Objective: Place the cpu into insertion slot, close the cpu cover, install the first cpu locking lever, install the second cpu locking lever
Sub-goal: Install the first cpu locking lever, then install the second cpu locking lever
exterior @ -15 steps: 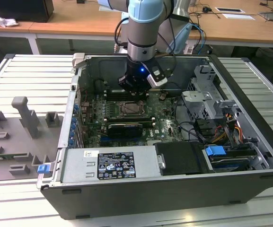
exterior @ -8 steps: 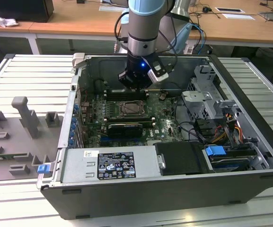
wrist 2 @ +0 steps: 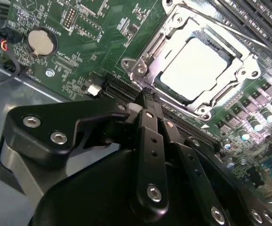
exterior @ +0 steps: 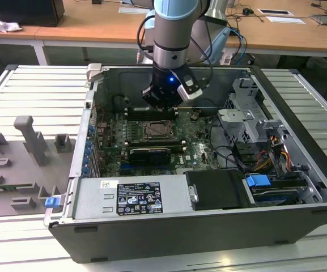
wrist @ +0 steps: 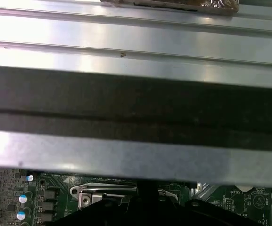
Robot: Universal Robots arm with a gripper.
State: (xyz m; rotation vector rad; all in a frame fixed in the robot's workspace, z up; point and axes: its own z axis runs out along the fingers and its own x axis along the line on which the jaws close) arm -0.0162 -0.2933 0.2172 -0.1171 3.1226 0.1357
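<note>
A: Cpu (exterior: 156,130) sits in the slot (exterior: 164,138) near the middle of the green board (exterior: 200,152), in the exterior view. The board lies inside an open black case (exterior: 299,170) on a ribbed grey surface (exterior: 16,238).

B: And the arm?

A: It comes down from above, and its claw (exterior: 162,103) hangs just behind the slot, over the board's far edge. I cannot tell from there how its fingers stand. A grey moulded tray (exterior: 21,164) lies on the surface to the exterior view's left of the case. A labelled metal box (exterior: 132,197) fills the case's near corner, and a blue tab (exterior: 258,181) shows toward the exterior view's right.

B: What about the second wrist view?

A: The cpu (wrist 2: 192,68) shows as a pale bright square seated in the slot (wrist 2: 227,56). The cover (wrist 2: 243,71) lies flat around it, its cut-out framing the chip. The claw (wrist 2: 150,104) is in the foreground, its black fingers (wrist 2: 151,136) drawn together with nothing between them. Their tips hover near the cover's corner, not touching it. A round coin cell (wrist 2: 41,41) sits on the board, well apart from the slot.

B: The first wrist view?

A: Mostly the case wall (wrist: 136,108), in grey and dark bands. Below it lies a strip of board with part of the cover (wrist: 103,190).
</note>
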